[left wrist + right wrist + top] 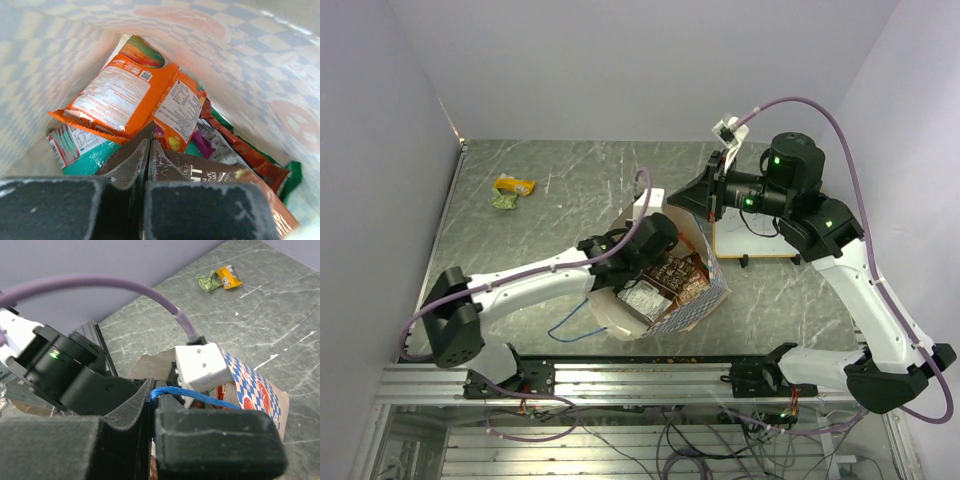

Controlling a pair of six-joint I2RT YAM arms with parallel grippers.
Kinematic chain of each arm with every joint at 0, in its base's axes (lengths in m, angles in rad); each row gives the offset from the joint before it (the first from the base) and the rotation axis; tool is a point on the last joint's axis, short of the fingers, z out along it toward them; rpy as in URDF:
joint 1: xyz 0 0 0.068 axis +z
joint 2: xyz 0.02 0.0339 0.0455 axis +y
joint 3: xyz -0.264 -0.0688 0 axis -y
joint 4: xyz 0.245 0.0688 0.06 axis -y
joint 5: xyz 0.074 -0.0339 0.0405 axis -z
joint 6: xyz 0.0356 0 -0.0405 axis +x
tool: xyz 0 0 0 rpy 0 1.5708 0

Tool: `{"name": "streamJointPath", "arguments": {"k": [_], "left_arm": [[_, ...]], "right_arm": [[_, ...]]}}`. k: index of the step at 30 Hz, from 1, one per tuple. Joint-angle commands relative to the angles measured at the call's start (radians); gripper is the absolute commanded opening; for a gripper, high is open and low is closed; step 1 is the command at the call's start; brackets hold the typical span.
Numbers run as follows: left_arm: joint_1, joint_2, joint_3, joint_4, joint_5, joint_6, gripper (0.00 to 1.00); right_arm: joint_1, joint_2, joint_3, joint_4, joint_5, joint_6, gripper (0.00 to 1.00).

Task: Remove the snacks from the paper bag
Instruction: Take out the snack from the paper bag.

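You have the paper bag [705, 300] at the table's [580, 170] middle front, between your two arms. Your left gripper [149, 142] is inside it, above the heaped snacks [120, 95]. Your right gripper [151, 390] is at the bag's far rim, a cord handle [200, 397] between its fingers. The whiteboard [755, 240] sits just right of the bag. Far left lies one packet [516, 184], a second packet [503, 201] touching its near side

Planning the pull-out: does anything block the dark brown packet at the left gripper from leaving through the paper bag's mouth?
Nothing visible does. The left gripper is shut on the dark brown packet, which lies on top; the orange packet sits deeper. The right gripper holds the paper bag open by its blue handle.
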Motion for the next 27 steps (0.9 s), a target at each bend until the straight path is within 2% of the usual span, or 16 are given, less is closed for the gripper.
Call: {"name": "streamJointPath", "arguments": {"k": [1,7,13,20,27], "left_arm": [[0.001,-0.116,-0.005,-0.057,0.054,-0.039,0.07],[0.001,-0.211,0.047,-0.137,0.069,-0.064,0.07],[0.002,-0.297,0.127,-0.213,0.026,-0.042,0.07],[0.001,-0.310,0.249,-0.299,-0.045,-0.016,0.07],[0.002,-0.305,0.341,-0.310,-0.082,0.025,0.07]], "right_arm": [[0.008,-0.040,0.015,0.069,-0.020,-0.012,0.00],[0.008,-0.044,-0.002,0.089,-0.016,-0.005,0.00],[0.008,-0.048,-0.011,0.097,-0.002,-0.001,0.00],[0.008,-0.053,-0.015,0.094,0.018,-0.005,0.00],[0.008,-0.051,-0.014,0.095,0.028,-0.003,0.00]]}}
